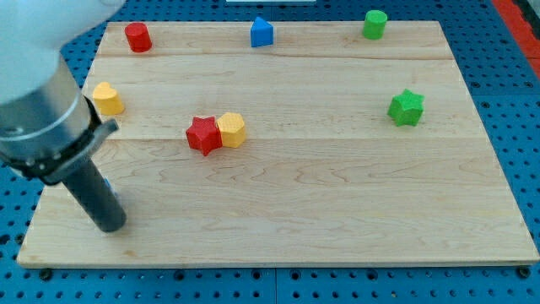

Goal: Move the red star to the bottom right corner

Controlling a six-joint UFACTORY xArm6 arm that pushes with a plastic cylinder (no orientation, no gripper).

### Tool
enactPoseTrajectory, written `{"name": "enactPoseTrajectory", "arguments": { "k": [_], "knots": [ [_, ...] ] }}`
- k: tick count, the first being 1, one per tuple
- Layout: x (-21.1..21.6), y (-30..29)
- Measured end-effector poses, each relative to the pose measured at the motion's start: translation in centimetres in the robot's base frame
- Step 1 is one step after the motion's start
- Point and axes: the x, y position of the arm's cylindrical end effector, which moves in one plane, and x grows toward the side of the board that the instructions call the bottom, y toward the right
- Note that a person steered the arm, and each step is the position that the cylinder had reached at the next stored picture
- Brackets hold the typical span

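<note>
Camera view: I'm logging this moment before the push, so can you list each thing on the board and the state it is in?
Red star block: mid-board, touching the yellow block on its right side in the view.
Yellow hexagonal block: against the red star.
Yellow block at the view's left edge: alone.
Red cylinder block: upright, alone.
Blue block: alone, top edge.
Green cylinder block: upright, alone.
Green star block: alone.
My tip: lower left, just in front of another blue block, mostly hidden.

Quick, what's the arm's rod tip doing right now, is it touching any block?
My tip: touching nothing, holding nothing; it stands at the view's lower left, apart from the red star and the yellow block beside it.
</note>
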Motion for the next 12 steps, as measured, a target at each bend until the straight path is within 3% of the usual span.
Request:
{"name": "enactPoseTrajectory", "arguments": {
  "k": [2, 3, 4, 9, 12],
  "knots": [
    [-2.3, 6.2],
    [-5.7, 4.5],
    [-6.4, 2.5],
    [-2.6, 6.0],
    [-9.3, 4.0]
  ]
}}
